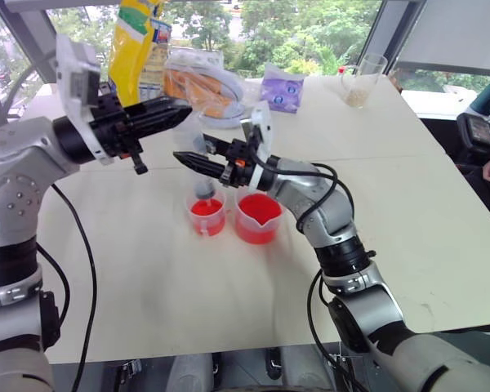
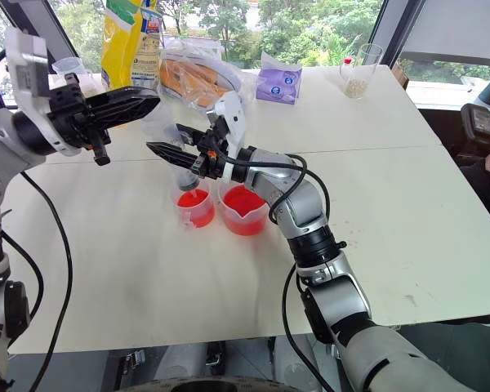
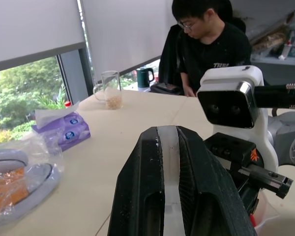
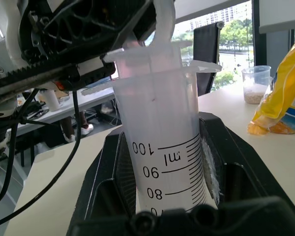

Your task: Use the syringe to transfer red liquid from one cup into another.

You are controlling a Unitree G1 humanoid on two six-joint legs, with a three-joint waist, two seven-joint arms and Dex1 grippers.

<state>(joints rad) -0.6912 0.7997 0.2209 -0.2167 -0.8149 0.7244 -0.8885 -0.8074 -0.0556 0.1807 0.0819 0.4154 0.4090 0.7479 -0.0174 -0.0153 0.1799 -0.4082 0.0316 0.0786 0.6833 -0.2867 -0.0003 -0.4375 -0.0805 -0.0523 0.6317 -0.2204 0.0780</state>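
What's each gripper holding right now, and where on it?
The right gripper clamps the syringe around its upper barrel, by the top graduation marks. The left gripper is shut on its plunger top.

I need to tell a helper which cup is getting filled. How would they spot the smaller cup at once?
On the big white table, look at the middle, where two clear cups of red liquid stand side by side. The smaller cup is on the robot's left, under the syringe in the right gripper. It is narrower than the beaker and has no pour spout.

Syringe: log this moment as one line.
syringe: upright in right hand, over small cup | left hand: shut on plunger top | red liquid: in both cups
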